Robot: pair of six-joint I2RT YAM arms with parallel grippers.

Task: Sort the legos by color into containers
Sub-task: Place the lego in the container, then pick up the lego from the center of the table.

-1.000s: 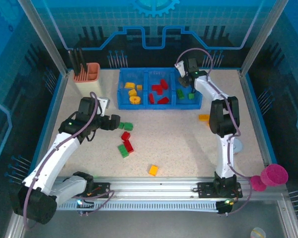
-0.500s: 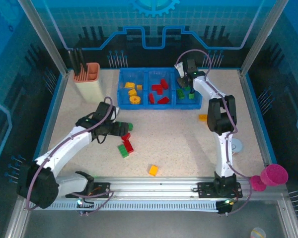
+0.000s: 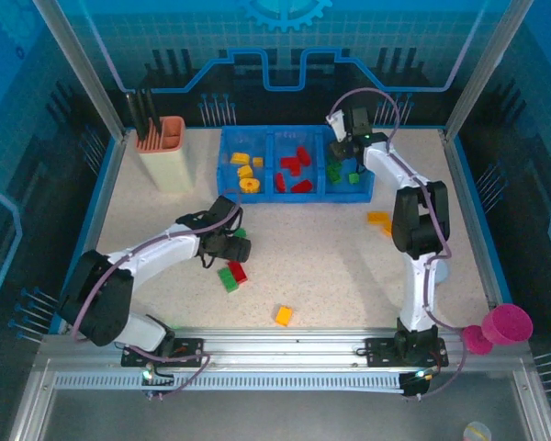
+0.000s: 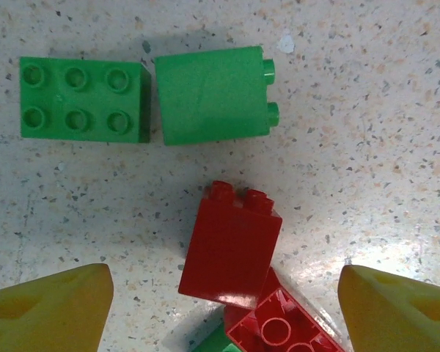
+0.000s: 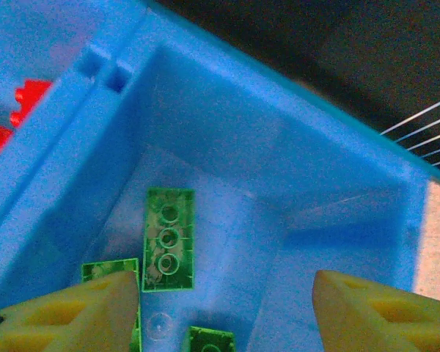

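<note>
My left gripper [image 3: 235, 246] [image 4: 224, 312] hovers open, low over a cluster of loose legos on the table. A red brick [image 4: 231, 242] lies between its yellow fingers [image 4: 48, 308], untouched, partly on an upturned red brick [image 4: 279, 330]. Two green bricks [image 4: 84, 99] [image 4: 213, 95] lie just beyond. My right gripper [image 3: 342, 154] [image 5: 224, 319] is open above the right compartment of the blue tray [image 3: 294, 196], with nothing between its jaws. Green bricks [image 5: 169, 238] lie on that compartment's floor. The middle compartment holds red bricks [image 3: 294, 165], the left one yellow pieces [image 3: 245, 171].
An orange brick [image 3: 284, 315] lies near the front rail, and another [image 3: 378, 218] sits right of centre. A green brick [image 3: 228, 278] and a red brick [image 3: 238, 271] lie by the left gripper. A beige holder with an orange cup [image 3: 170, 152] stands back left. A pink cup [image 3: 505, 323] sits at front right.
My left arm has swung right and lowered over the red and green bricks, its jaws narrowing a little. The right gripper's jaws have opened above the right compartment.
</note>
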